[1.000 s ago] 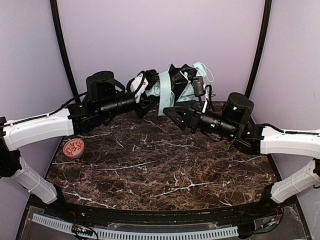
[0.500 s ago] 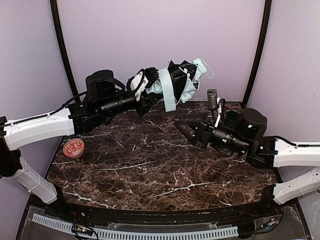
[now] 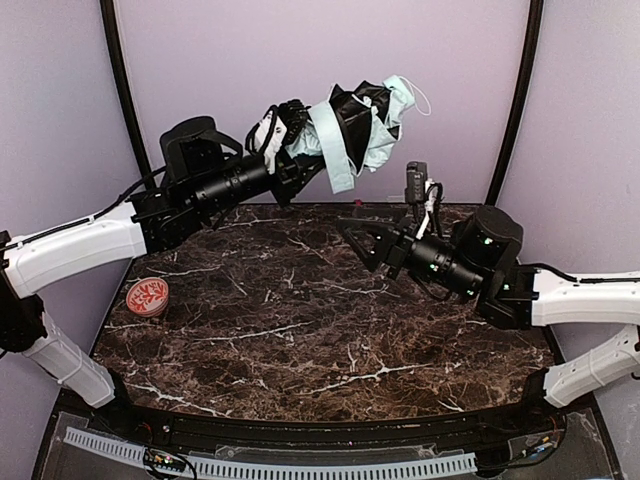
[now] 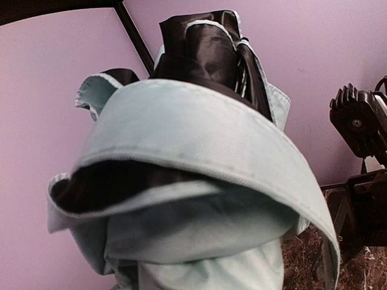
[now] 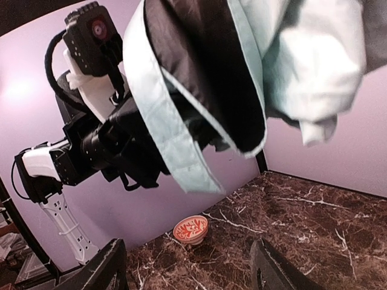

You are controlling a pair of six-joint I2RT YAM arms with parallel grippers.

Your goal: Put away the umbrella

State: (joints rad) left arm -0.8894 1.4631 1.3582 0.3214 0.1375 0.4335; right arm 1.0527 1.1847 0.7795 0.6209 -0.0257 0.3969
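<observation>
**Left gripper (image 3: pixel 290 140) clamps umbrella (image 3: pixel 355 125) aloft, right gripper (image 3: pixel 357 245) open below**

Left gripper is closed on the umbrella near one end and holds it high over the far side of the table (image 3: pixel 300 330), touching nothing else. The canopy is bunched but not tidy: black lining shows between mint folds, and a wide mint band hangs loose from the bundle. The shaft and handle cannot be made out. Right gripper sits lower and to the right, jaws apart and empty, pointing left, nearly level, from just beneath the bundle. A red bowl (image 3: pixel 147 296) stands well apart at the table's left edge.

The step in hand looks like gathering the loose fabric so the umbrella can be wrapped shut. To do it well, the right gripper should go for the hanging band itself, not the thick bundle, and pinch it near its free end where the cloth is a single layer. The left gripper should keep its hold firm and level while this happens, since the bundle is soft and could slide or twist under a sideways pull. A slow approach from below suits best, because the right wrist view shows the folds hanging close above its fingers. The main risk is catching lining along with the band, which would drag the folds open again
</observation>
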